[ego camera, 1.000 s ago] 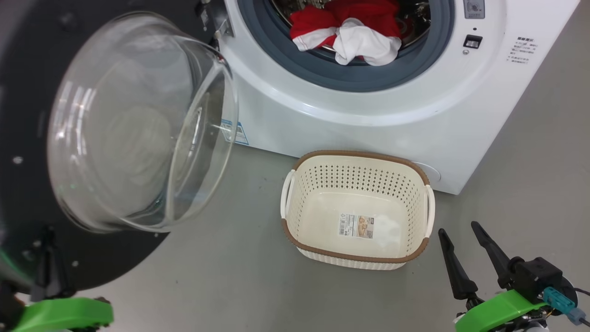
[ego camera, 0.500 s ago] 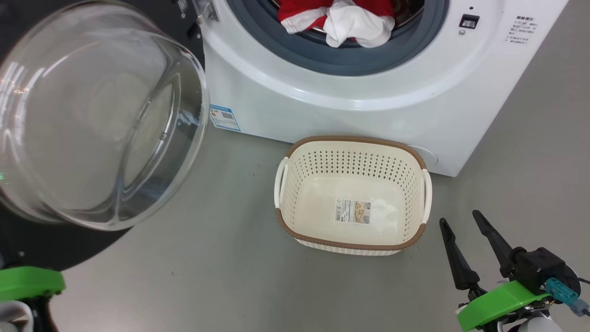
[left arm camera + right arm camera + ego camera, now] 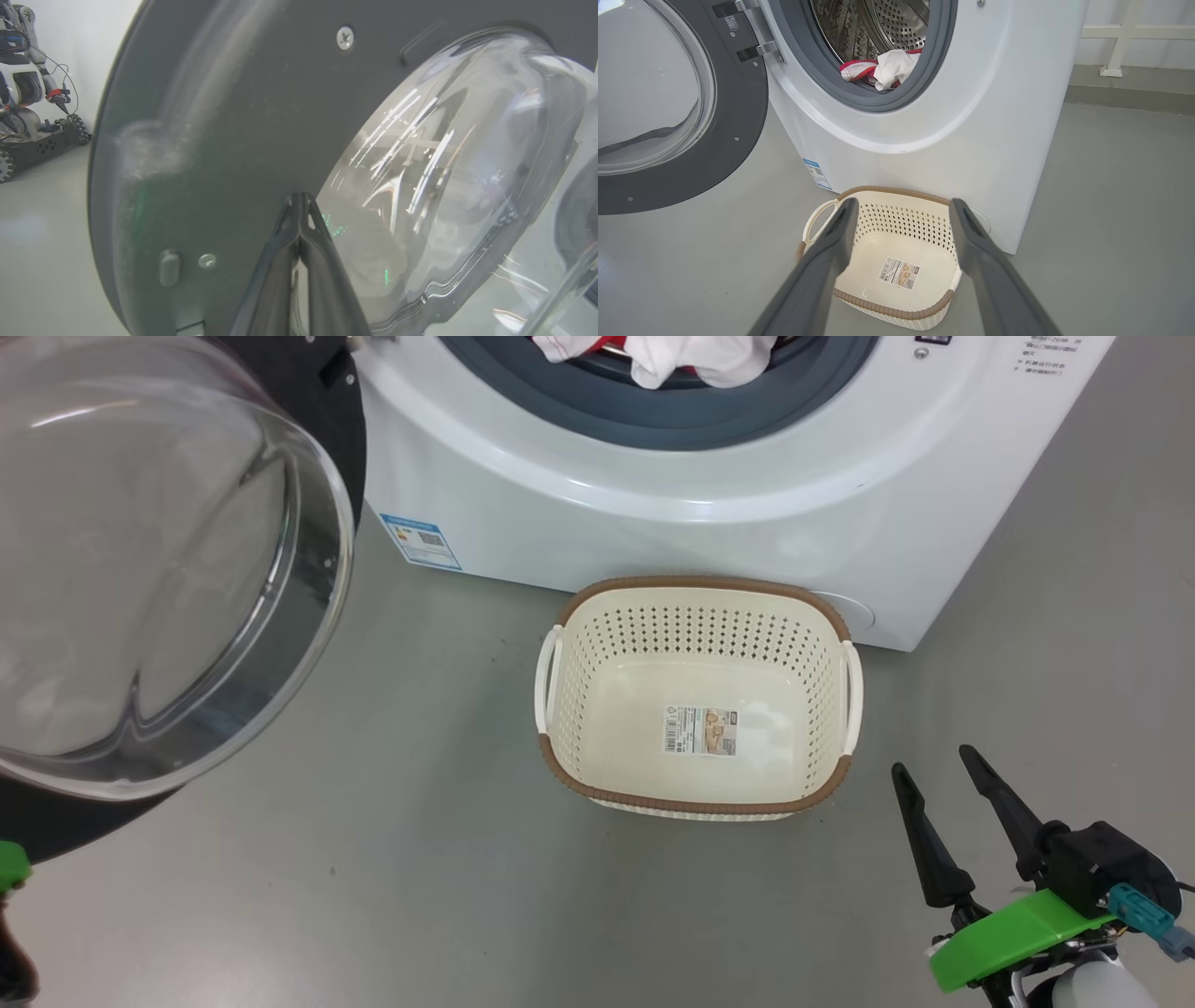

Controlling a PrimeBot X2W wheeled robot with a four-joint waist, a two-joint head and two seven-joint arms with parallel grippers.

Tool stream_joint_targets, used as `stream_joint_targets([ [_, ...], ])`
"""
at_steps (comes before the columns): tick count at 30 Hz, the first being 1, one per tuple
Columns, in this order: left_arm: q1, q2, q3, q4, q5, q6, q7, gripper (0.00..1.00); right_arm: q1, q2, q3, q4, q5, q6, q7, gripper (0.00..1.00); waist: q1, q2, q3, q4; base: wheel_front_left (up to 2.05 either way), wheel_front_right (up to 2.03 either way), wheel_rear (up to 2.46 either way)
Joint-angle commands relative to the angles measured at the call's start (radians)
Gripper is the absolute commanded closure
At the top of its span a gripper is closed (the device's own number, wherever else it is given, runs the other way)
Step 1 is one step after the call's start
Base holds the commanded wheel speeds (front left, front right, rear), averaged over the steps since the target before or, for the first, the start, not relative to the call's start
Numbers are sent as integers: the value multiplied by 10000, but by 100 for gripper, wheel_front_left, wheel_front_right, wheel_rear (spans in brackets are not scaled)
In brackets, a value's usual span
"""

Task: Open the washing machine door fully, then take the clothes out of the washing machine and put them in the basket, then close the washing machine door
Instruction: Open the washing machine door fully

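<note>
basket point(image 3: 700, 635) point(image 3: 901, 218): small cream plastic rounded rectangle with perforated sides, a brown woven-look rim and white side handles. It stands upright on the grey floor point(image 3: 373, 896), just in front of the machine's lower front.
in basket: a paper label point(image 3: 700, 730) point(image 3: 899, 274) lies flat on the bottom.
washing machine point(image 3: 653, 523) point(image 3: 985, 116): big white front-loading box with a small blue label point(image 3: 420, 539) at its lower front corner.
in drum: the steel perforated drum point(image 3: 896, 23) holds the clothes point(image 3: 691, 355) point(image 3: 882, 70), a soft red and white bunch. They lie at the front lip, resting on the grey rubber ring point(image 3: 653, 425).
door point(image 3: 159, 569) point(image 3: 733, 116) point(image 3: 224, 140): large and round, with a wide black rim and a bulging clear glass bowl. It is swung open on the machine's left and stands apart from the basket.
left gripper point(image 3: 299, 201): fingers pressed together with nothing seen between them. The tips are at the door's dark inner face, just beside the glass bowl.
right gripper point(image 3: 934, 763) point(image 3: 903, 205): fingers spread wide and holding nothing. It sits over the floor to the right of the basket, apart from it.
counts: one basket with two handles and one paper label. One machine, one door, one bunch of clothes.
hard to see: the number of garments can't be told. In the head view the top edge cuts off the clothes and the left edge cuts off the door. Whether the left tips touch the door can't be told. A wheeled machine point(image 3: 28, 93) stands far back in the left wrist view, cut off.
</note>
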Motion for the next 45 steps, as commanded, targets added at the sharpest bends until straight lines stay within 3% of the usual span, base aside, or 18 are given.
stream_joint_targets([
  [1, -231, 616, 365, -166, 169, -41, -49, 100, -339, -139, 277, -239, 11, 75, -92, 0, 0, 0, 71, -69, 0, 0, 0],
  [18, -6, 180, 600, -372, 666, -182, -49, 100, -317, -6, 201, -134, -34, 75, -92, 0, 0, 0, -280, -69, 0, 0, 0],
  [28, 1116, -147, -414, -754, 537, -225, -49, 100, -83, 176, 208, -41, -111, 75, -92, 0, 0, 0, -938, -134, 0, 0, 0],
  [29, 1250, -159, -613, -836, 459, -226, -49, 96, -64, 193, 199, -49, -115, 75, -92, 0, 0, 0, -984, -150, 0, 0, 0],
  [31, 1521, -179, -933, -1007, 283, -227, -49, 63, -19, 221, 162, -49, -116, 75, -92, 0, 0, 0, -1091, -173, 0, 0, 0],
  [32, 1677, -191, -1071, -1100, 203, -227, -49, 52, 15, 234, 151, -38, -113, 75, -92, 0, 0, 0, -1165, -188, 0, 0, 0],
  [33, 2002, -207, -1421, -1283, 61, -228, -49, 4, 91, 264, 129, -30, -104, 75, -92, 0, 0, 0, -1299, -237, 0, 0, 0],
  [34, 2154, -213, -1507, -1376, -18, -228, -49, 0, 134, 277, 112, -26, -103, 75, -92, 0, 0, 0, -1367, -267, 0, 0, 0],
  [45, 3359, -222, -2964, -2577, -416, -229, -49, 0, 368, 364, -253, -58, -133, 75, -92, 0, 0, 0, -1571, -823, 0, 0, 0],
])
